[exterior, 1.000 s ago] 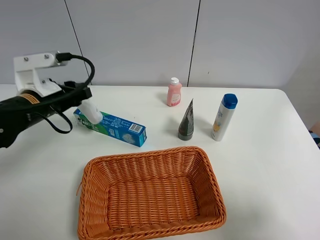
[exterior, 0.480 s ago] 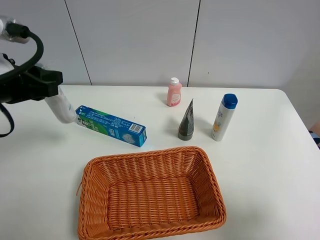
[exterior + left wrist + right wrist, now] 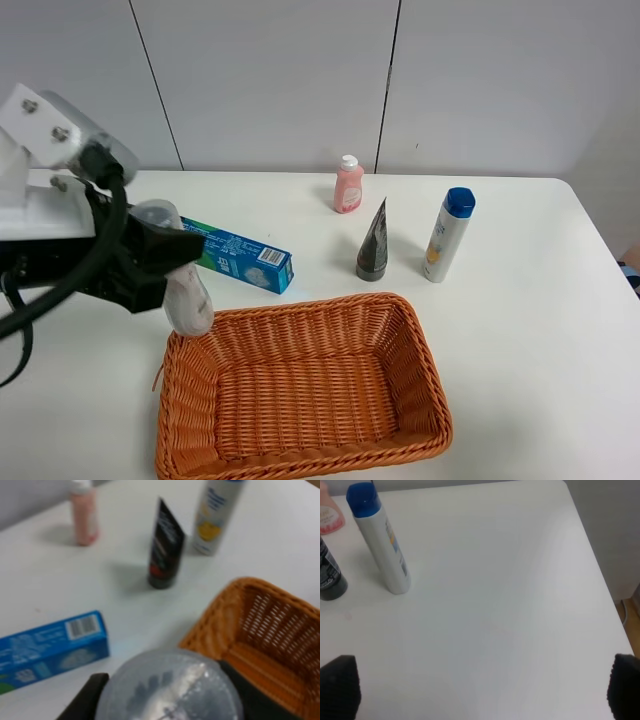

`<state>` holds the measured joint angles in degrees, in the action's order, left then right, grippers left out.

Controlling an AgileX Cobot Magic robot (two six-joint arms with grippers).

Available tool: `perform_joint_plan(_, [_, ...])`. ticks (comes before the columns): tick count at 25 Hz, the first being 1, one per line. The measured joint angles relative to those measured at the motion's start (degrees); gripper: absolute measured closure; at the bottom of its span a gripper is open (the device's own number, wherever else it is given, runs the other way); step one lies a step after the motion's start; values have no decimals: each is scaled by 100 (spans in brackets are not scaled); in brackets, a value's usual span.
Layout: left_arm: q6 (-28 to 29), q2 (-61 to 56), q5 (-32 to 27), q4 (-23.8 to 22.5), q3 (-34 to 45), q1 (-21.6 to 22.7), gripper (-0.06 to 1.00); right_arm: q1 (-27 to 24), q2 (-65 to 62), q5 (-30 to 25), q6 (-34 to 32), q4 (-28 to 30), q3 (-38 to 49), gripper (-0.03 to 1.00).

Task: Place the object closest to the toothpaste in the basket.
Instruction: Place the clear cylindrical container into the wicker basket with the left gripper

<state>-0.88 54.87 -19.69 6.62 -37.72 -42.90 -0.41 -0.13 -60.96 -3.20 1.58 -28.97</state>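
Observation:
The blue toothpaste box [image 3: 246,258] lies on the white table behind the orange wicker basket [image 3: 300,312]. My left gripper [image 3: 165,265] is shut on a pale translucent bottle [image 3: 186,292] and holds it tilted above the basket's back left corner. In the left wrist view the bottle [image 3: 167,687] fills the near edge between the dark fingers [image 3: 82,702], with the toothpaste box [image 3: 50,647] and the basket [image 3: 260,630] beyond. My right gripper [image 3: 480,690] is open and empty over bare table; it does not show in the exterior view.
A pink bottle [image 3: 348,185], a black tube [image 3: 373,243] standing on its cap and a white bottle with a blue cap [image 3: 447,234] stand behind the basket. The white bottle [image 3: 380,540] and the black tube [image 3: 327,575] also show in the right wrist view.
My left arm has swung from the far left edge of the table forward and right, carrying the pale bottle to the basket's back left corner. Nothing else has moved.

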Motion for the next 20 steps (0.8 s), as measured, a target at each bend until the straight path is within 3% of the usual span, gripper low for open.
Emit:
perform_joint_plan(3, [0, 448, 6, 13, 0, -196, 52, 0, 0, 0, 0, 0, 0, -3])
perform_joint_plan(13, [11, 2068, 185, 102, 0, -209, 51, 0, 0, 0, 0, 0, 0, -3])
perform_joint_plan(17, [88, 2160, 463, 112, 0, -209, 21, 0, 0, 0, 0, 0, 0, -3])
perform_joint_plan(20, [149, 2146, 613, 197, 0, -209, 13, 0, 0, 0, 0, 0, 0, -3])
